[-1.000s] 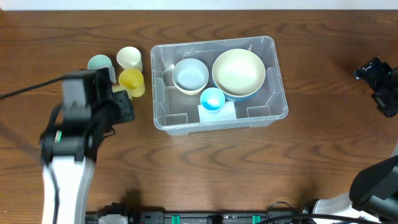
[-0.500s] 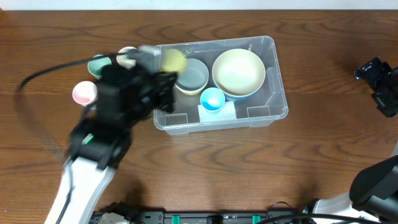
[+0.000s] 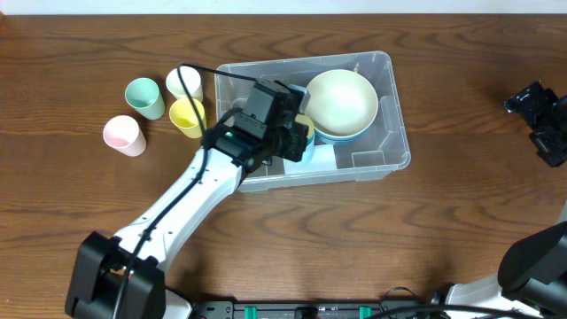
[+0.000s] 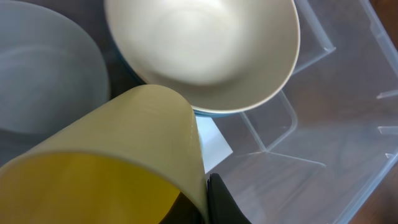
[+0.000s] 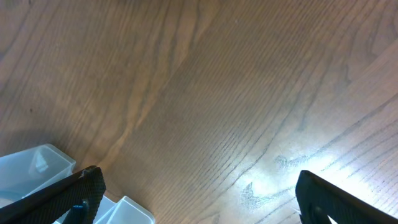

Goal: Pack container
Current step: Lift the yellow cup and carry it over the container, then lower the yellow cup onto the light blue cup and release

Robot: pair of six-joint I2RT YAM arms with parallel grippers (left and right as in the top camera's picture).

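Overhead, the container (image 3: pixel 390 151) sits near the middle of the tabletop (image 3: pixel 443 221), its long side running left to right. The left arm reaches in over the near-left wall, and the left gripper (image 3: pixel 299 137) hangs inside the bin, just left of a large cream bowl (image 3: pixel 341 99). That bowl is nested in a blue bowl (image 3: pixel 347 136), of which only a strip of rim shows.

From the left wrist, the left gripper is pinching a yellow cup (image 4: pixel 124 155). One dark finger (image 4: pixel 219 200) lies against the cup's wall; the other finger shows inside the cup's mouth. The cup's mouth faces the lower left of that view. Beyond it are the cream bowl, a pale grey bowl (image 4: pixel 43 81) to its left and the white label (image 4: pixel 214 142) on the bin's floor.

Four cups stand on the tabletop to the left of the container: a mint cup (image 3: pixel 143 96), a cream cup (image 3: pixel 183 83), a loose yellow cup (image 3: pixel 188 116) just beside the bin's left wall, and a pink cup (image 3: pixel 124 135) farthest out.

The right gripper (image 3: pixel 540 120) is at the far right edge, well apart from the container. Its wrist view shows both fingers spread wide over bare wood, holding nothing.
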